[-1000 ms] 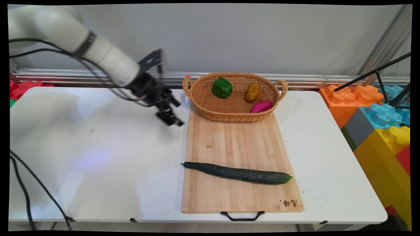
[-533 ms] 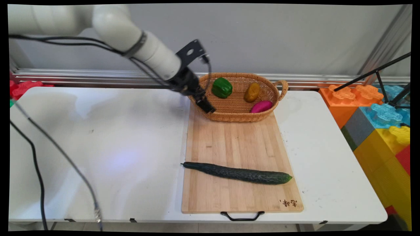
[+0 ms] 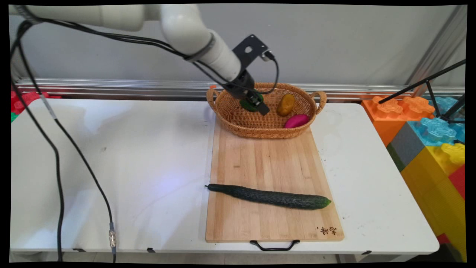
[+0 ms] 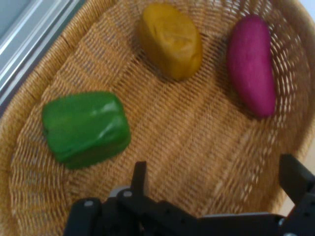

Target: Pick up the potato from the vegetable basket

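My gripper (image 3: 259,105) hangs open over the left half of a woven basket (image 3: 260,134), its two fingers spread wide in the hand view (image 4: 216,179). A green pepper (image 4: 86,128) lies just beside the left finger; in the main view the gripper partly hides the pepper (image 3: 246,105). A brown potato (image 4: 171,40) and a magenta sweet potato (image 4: 251,64) lie farther along the basket floor (image 4: 197,137). In the main view the potato (image 3: 285,104) and sweet potato (image 3: 296,121) sit to the right of the gripper. Nothing is between the fingers.
The basket stands on the far end of a wooden cutting board (image 3: 267,163). A long dark cucumber (image 3: 269,196) lies across the board's near part. Coloured foam blocks (image 3: 427,126) stand off the table's right, a black tripod leg (image 3: 424,82) above them. Black cables (image 3: 59,156) hang at the left.
The arm has swung right from the bare table left of the board to above the basket, the gripper now over the green pepper. Nothing on the table has moved.
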